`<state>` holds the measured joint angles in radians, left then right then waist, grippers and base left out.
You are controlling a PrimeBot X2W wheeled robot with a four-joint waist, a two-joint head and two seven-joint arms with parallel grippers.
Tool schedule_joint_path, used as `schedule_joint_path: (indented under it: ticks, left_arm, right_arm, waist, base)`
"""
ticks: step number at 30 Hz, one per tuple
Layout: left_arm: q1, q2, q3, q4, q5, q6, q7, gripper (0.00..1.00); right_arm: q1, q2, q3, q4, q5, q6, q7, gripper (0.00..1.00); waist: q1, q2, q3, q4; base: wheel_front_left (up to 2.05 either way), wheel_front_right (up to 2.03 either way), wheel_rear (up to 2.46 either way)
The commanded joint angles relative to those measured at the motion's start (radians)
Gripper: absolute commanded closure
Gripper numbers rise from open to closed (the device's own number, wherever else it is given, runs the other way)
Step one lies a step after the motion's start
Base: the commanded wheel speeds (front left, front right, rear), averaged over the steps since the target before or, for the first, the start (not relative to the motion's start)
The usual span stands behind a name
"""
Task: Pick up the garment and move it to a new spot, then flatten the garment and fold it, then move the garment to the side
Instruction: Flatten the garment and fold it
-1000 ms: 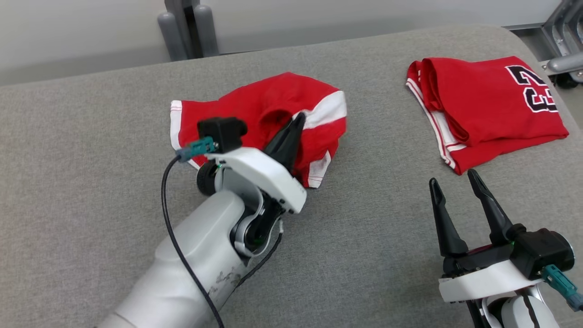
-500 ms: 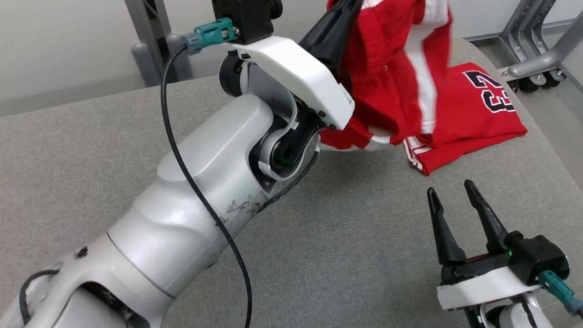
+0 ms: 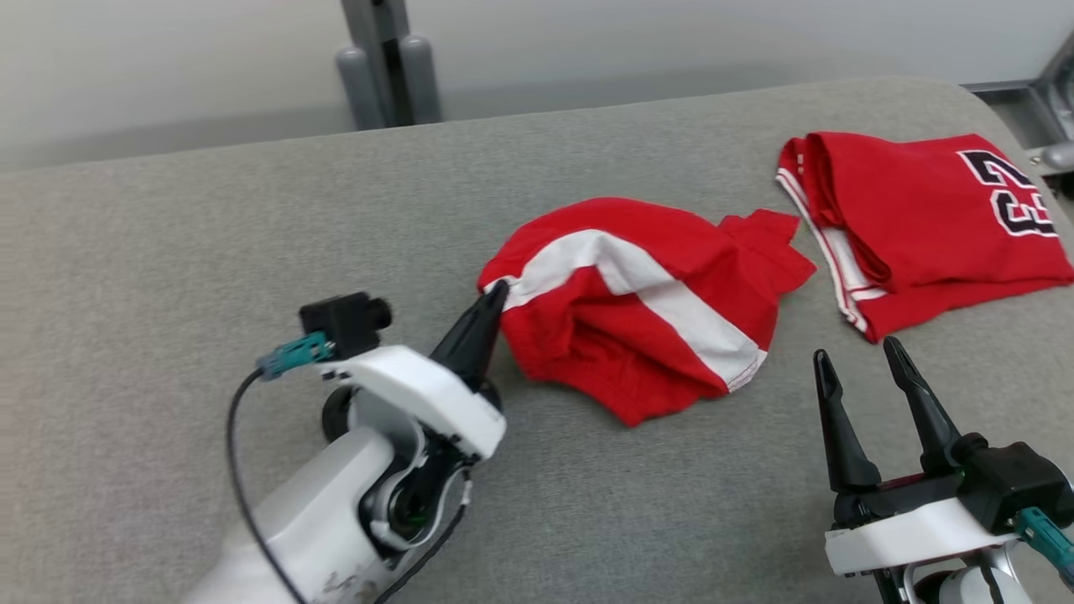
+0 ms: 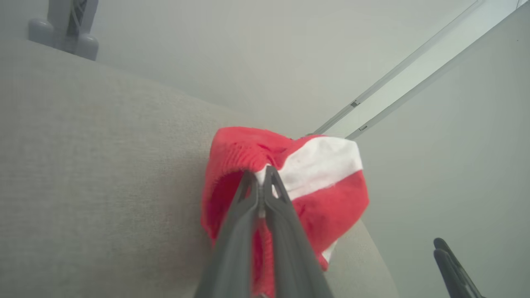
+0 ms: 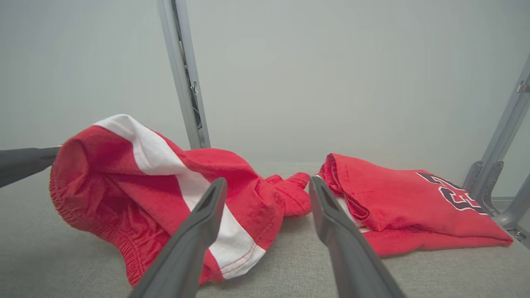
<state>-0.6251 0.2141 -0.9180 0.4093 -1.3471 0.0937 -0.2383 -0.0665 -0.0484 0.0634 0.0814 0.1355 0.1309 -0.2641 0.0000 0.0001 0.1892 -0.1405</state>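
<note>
Nearest, the right gripper [image 3: 856, 351] sits with jaws open, just in front of the folded jersey [image 3: 923, 210]. The left gripper [image 3: 497, 295] is closed on one edge of the crumpled shorts [image 3: 638, 327], which lie left of the jersey. So thin a pinch may slip, and dragging could snag the jersey.

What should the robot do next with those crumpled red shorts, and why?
Probably bring the open right gripper over to pinch the near hem of the shorts. The left gripper is shut on one edge, yet the shorts lie bunched on the table; a second hold would let both arms pull them flat.
</note>
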Motion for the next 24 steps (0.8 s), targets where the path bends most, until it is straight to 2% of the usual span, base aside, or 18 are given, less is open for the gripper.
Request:
schedule_joint_path:
  ticks: [1,8,10,11,13,14,15,20,24]
  left_arm:
    - [0.016,0.014,0.013,-0.006,0.004,-0.007,-0.007,1.00]
    - [0.140,0.084,0.081,-0.051,0.053,-0.020,-0.026,1.00]
    - [0.165,0.092,0.083,-0.052,0.078,-0.025,-0.027,0.89]
    - [0.178,0.090,0.087,-0.051,0.082,-0.029,-0.027,0.81]
    - [0.190,0.092,0.101,-0.047,0.100,-0.033,-0.028,0.53]
    - [0.198,0.089,0.111,-0.045,0.110,-0.034,-0.028,0.16]
    - [0.207,0.084,0.121,-0.043,0.124,-0.033,-0.028,0.00]
    - [0.256,0.075,0.187,-0.050,0.239,-0.005,-0.026,0.00]
    - [0.326,0.071,0.284,-0.099,0.376,0.029,-0.026,0.00]
  right_arm:
    - [0.007,-0.005,-0.002,0.000,-0.004,0.000,0.000,0.00]
    - [0.017,-0.005,0.009,0.018,-0.010,0.000,0.000,0.00]
    - [0.021,-0.005,0.011,0.024,-0.011,0.000,0.000,0.00]
    - [0.026,-0.005,0.012,0.027,-0.012,0.000,0.000,0.00]
    - [0.032,-0.005,0.012,0.033,-0.013,0.000,0.000,0.00]
    - [0.033,-0.005,0.012,0.035,-0.013,0.000,0.000,0.00]
    - [0.034,-0.005,0.013,0.037,-0.011,0.000,0.000,0.00]
    - [0.047,-0.005,0.024,0.045,-0.001,0.000,0.000,0.00]
    - [0.059,-0.005,0.028,0.051,0.006,0.000,0.000,0.00]
  waist:
    - [0.0000,-0.0001,-0.002,0.023]
    - [0.0000,-0.0001,-0.029,0.077]
    - [0.0000,-0.0001,-0.039,0.089]
    - [0.0000,-0.0001,-0.044,0.095]
    - [0.0000,-0.0001,-0.055,0.104]
    - [0.0000,-0.0001,-0.060,0.109]
    - [0.0000,-0.0001,-0.066,0.112]
    - [0.0000,-0.0001,-0.094,0.126]
    - [0.0000,-0.0001,-0.115,0.133]
  base:
    - [0.00,0.00,0.00]
    - [0.00,0.00,0.00]
    - [0.00,0.00,0.00]
    - [0.00,0.00,0.00]
    - [0.00,0.00,0.00]
    - [0.00,0.00,0.00]
    - [0.00,0.00,0.00]
    - [0.00,0.00,0.00]
    - [0.00,0.00,0.00]
